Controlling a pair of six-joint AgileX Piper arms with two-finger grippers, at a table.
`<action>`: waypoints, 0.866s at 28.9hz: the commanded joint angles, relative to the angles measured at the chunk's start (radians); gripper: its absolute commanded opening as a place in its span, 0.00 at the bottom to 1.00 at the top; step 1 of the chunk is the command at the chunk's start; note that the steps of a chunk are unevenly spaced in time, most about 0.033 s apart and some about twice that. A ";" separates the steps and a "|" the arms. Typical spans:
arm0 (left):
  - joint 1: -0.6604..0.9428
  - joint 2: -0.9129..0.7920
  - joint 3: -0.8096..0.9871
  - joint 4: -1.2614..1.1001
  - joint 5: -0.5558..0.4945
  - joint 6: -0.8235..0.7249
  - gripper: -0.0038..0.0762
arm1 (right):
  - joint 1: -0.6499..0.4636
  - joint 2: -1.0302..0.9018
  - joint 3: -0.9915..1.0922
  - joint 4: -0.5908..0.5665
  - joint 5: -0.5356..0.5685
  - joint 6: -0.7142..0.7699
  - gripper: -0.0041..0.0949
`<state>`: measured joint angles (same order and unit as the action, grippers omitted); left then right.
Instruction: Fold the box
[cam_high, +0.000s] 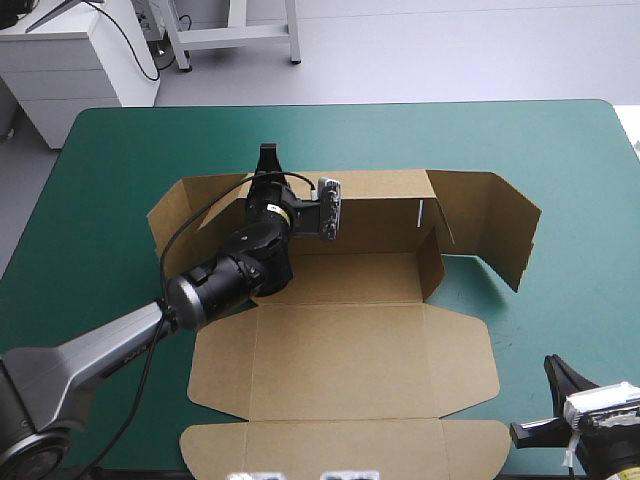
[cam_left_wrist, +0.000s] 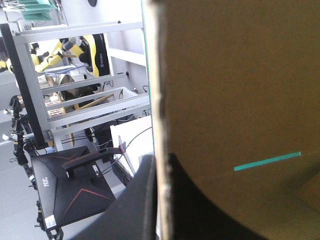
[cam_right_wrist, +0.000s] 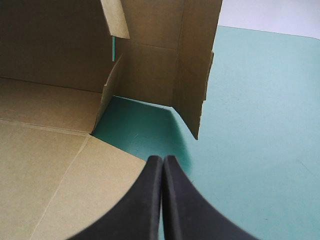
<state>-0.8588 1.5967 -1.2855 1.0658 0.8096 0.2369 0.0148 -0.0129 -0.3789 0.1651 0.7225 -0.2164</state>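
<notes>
**A:** Let us take 12 o'clock as the table's far edge. What is nearest to us?

**B:** The right gripper (cam_right_wrist: 163, 160), at 5 o'clock from the box (cam_high: 350, 300). Its black fingers are pressed together with nothing between them. It is over the teal-green cover (cam_high: 570, 300), just beside the right corner of the lid.

**A:** And the box?

**B:** It sits in the middle of the table. The lid (cam_high: 350, 350) lies flat toward 6 o'clock, and its tuck flap (cam_high: 340, 445) comes almost to the near edge.

**A:** Farther on?

**B:** The far wall (cam_high: 385, 195) stands up. The left gripper (cam_high: 267, 157) pinches its top edge at 11 o'clock, with one finger on each side of the board.

**A:** Where is there open room?

**B:** At 2 o'clock a side panel (cam_high: 495, 225) stands raised and slanted, and beyond it the cover is bare up to the right edge. At 9 o'clock it is also bare and wide, and the left arm crosses it at 8 o'clock. A bare strip runs at 12 o'clock, between the far wall and the far edge.
</notes>
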 joint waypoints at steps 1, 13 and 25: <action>-0.046 -0.089 0.041 0.054 -0.010 -0.064 0.04 | 0.002 -0.022 -0.022 0.006 -0.078 0.000 0.02; -0.078 -0.118 0.072 0.135 -0.028 -0.119 0.04 | 0.002 0.211 -0.212 0.011 -0.113 0.216 0.02; -0.078 -0.110 0.073 0.287 -0.032 -0.353 0.04 | 0.002 0.941 -0.796 0.031 0.167 0.163 0.02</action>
<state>-0.9294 1.5195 -1.1833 1.2810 0.7822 -0.0717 0.0148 0.7866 -1.0225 0.1845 0.8858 -0.0276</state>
